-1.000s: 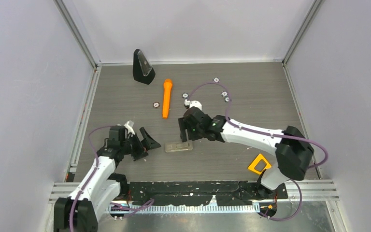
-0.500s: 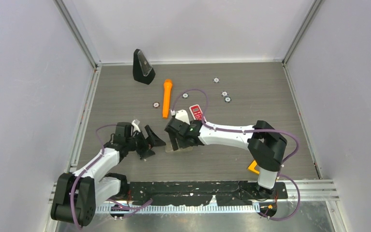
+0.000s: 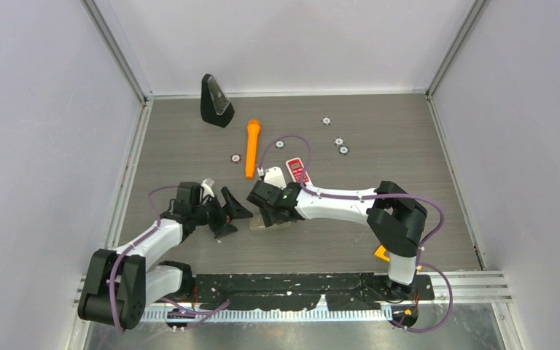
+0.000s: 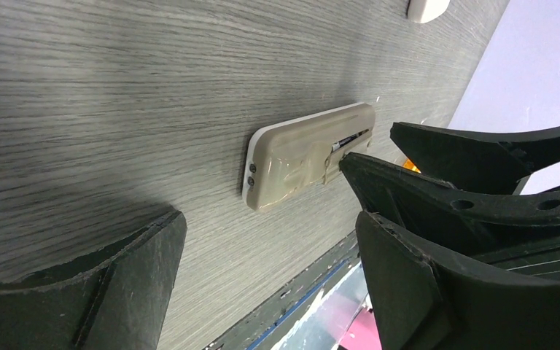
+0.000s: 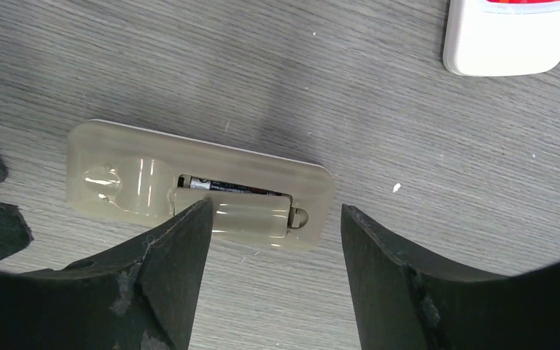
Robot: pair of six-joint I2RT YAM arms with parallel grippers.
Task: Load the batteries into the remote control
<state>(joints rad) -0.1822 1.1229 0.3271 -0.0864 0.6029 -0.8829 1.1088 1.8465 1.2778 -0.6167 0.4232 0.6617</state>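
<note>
The beige remote (image 3: 271,222) lies back up on the table. In the right wrist view the remote (image 5: 117,175) has its compartment partly open, with one dark battery (image 5: 235,189) lying in it and the clear cover (image 5: 251,216) beside it. My right gripper (image 5: 273,219) is open and empty, its fingers straddling the cover end; it also shows from above (image 3: 265,209). My left gripper (image 3: 233,220) is open and empty just left of the remote. In the left wrist view (image 4: 270,226) the remote (image 4: 292,160) lies ahead. No loose batteries show.
A small red-and-white remote (image 3: 297,169) lies just behind the right wrist. An orange torch (image 3: 251,148), a black stand (image 3: 215,100) and several small round discs (image 3: 339,141) sit farther back. A yellow piece (image 3: 382,253) lies by the right arm's base.
My right gripper has moved down and slightly nearer over the beige remote, uncovering the red-and-white remote. My left gripper has crept right toward the beige remote.
</note>
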